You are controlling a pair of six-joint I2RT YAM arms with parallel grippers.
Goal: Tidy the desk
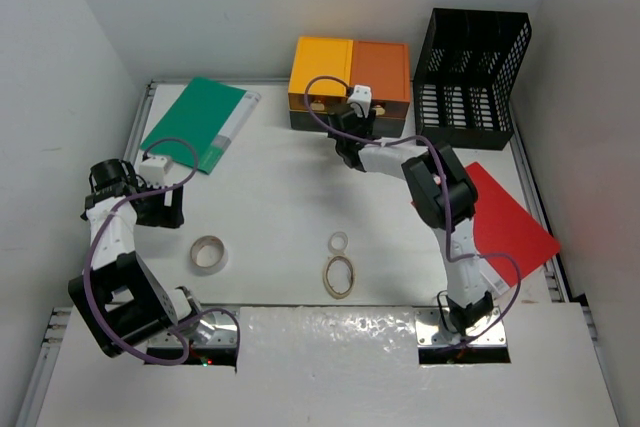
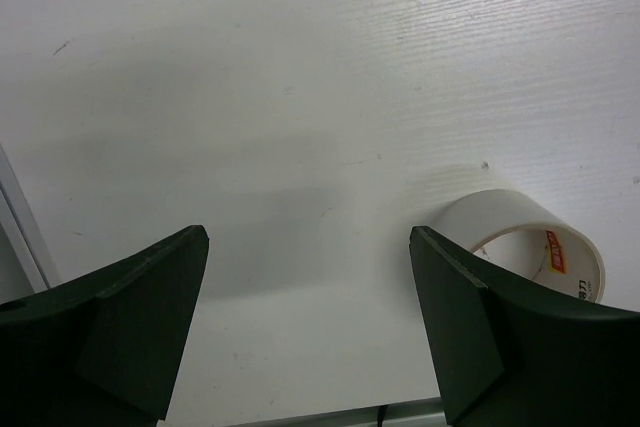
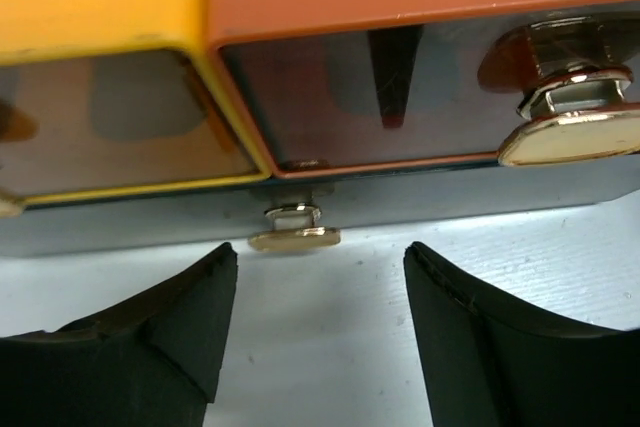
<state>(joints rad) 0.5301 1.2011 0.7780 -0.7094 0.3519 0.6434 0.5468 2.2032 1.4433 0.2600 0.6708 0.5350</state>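
Observation:
The white desk [image 1: 280,207] carries scattered items. My left gripper [image 1: 160,211] hangs open over bare desk at the left. A roll of white tape [image 1: 209,253] lies to its right; in the left wrist view the tape [image 2: 530,237] peeks out behind the right finger, outside the open left gripper [image 2: 310,247]. My right gripper [image 1: 347,152] is at the front of the yellow and orange drawer box [image 1: 350,82]. In the right wrist view the right gripper [image 3: 320,277] is open and empty, just short of a small gold knob [image 3: 294,231] on the bottom drawer.
A green folder [image 1: 200,122] lies at the back left and a red folder [image 1: 505,212] at the right edge. A black mesh basket [image 1: 470,77] stands at the back right. A hand mirror lies near the front middle. A larger gold knob [image 3: 565,117] sits on the orange drawer.

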